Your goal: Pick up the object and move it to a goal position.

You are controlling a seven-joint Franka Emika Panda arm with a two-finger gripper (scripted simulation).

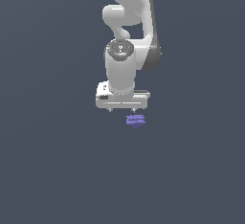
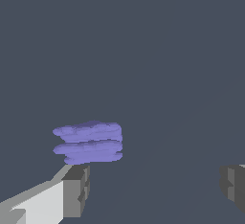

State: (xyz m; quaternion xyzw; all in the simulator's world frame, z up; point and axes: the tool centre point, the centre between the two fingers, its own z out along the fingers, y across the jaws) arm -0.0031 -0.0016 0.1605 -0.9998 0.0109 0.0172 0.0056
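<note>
A white Panda arm (image 1: pixel 129 31) hangs its gripper (image 1: pixel 123 108), jaws spread wide and empty, just above the violet-blue object (image 1: pixel 136 120) on the grey floor; seemingly light and rigid, best pinched across its grooved flanks.

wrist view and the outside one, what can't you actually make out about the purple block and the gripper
- Exterior view: the gripper fingertips are too small to judge their gap.
- Wrist view: one finger sits close by the purple block; contact cannot be told. The other finger is cut off by the picture edge.
- Both views: no goal marker shows.
</note>
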